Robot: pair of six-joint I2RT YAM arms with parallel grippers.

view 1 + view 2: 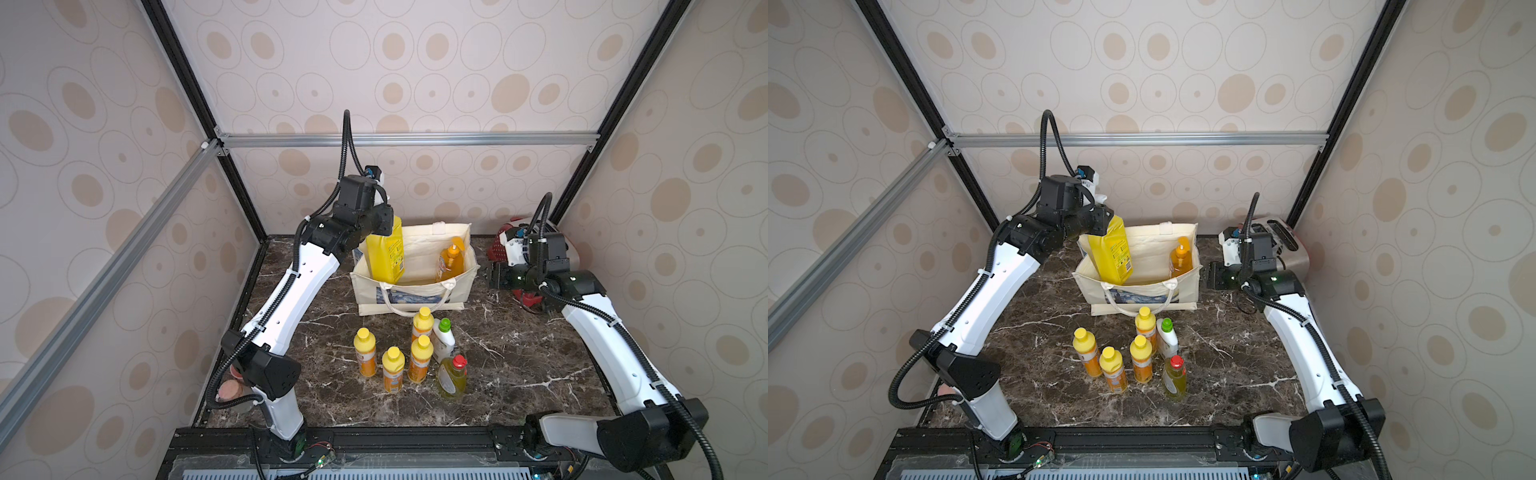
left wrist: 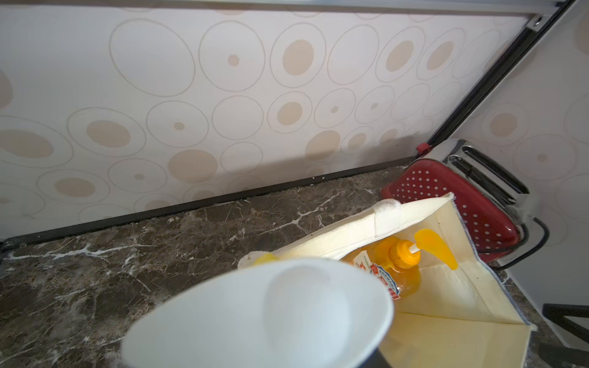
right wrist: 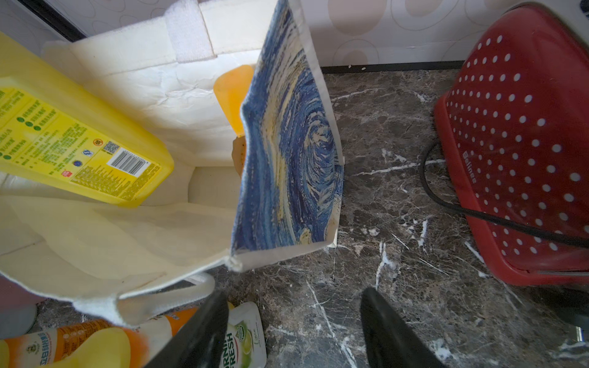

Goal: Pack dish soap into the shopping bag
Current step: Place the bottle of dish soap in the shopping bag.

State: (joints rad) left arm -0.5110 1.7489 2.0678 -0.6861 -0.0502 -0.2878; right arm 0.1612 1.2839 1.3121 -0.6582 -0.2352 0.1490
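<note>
Left gripper (image 1: 1100, 222) is clamped on the top of the big yellow bottle (image 1: 388, 253). The bottle hangs tilted, its base down inside the left end of the shopping bag (image 1: 419, 245). Its white pump head (image 2: 287, 318) fills the left wrist view, blurred. The amber pump bottle (image 1: 451, 259) stands upright at the right end of the bag. Right gripper (image 3: 293, 294) is spread wide and empty, hovering over the desk (image 1: 519, 365) just beside the bag's right end, with the red polka-dot toaster (image 3: 510, 143) behind it. On the desk in front of the bag stand 4 small orange bottles (image 1: 420, 359), the white green-capped bottle (image 1: 444, 338) and the yellow-green red-capped bottle (image 1: 452, 378), all upright and close together.
</note>
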